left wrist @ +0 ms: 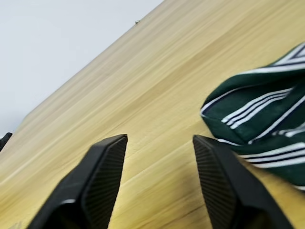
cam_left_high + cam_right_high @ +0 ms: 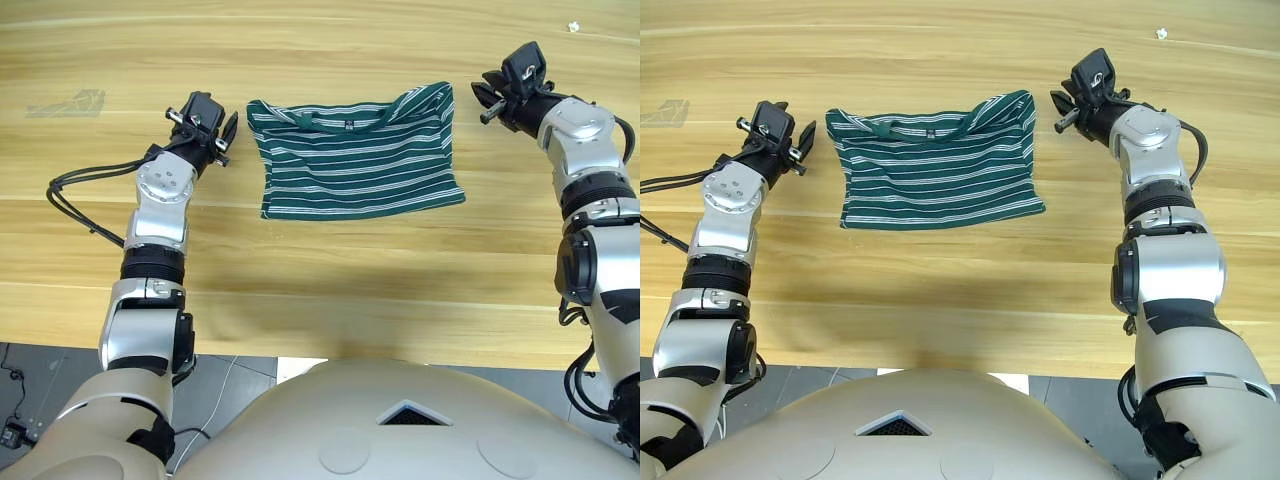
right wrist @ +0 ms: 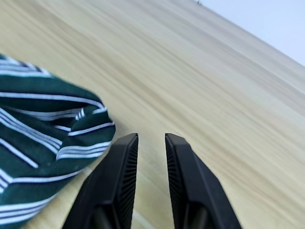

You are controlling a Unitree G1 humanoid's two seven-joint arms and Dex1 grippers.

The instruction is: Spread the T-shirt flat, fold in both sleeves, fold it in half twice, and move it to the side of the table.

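Observation:
The green T-shirt (image 2: 355, 165) with white stripes lies folded into a rough rectangle on the wooden table (image 2: 320, 280), collar on the far side. Its far right corner curls up a little. My left gripper (image 2: 226, 135) is just off the shirt's far left corner, open, with nothing between the fingers (image 1: 107, 167); the shirt's edge (image 1: 267, 124) lies beside it. My right gripper (image 2: 482, 96) is close to the far right corner. Its fingers (image 3: 119, 176) stand a narrow gap apart and hold nothing, with the shirt's corner (image 3: 43, 124) next to them.
A small white scrap (image 2: 574, 27) lies far back on the right. A faint mark (image 2: 70, 102) shows on the table at the far left. A black cable (image 2: 75, 195) loops off my left arm. Bare wood runs from the shirt to the table's front edge (image 2: 300, 352).

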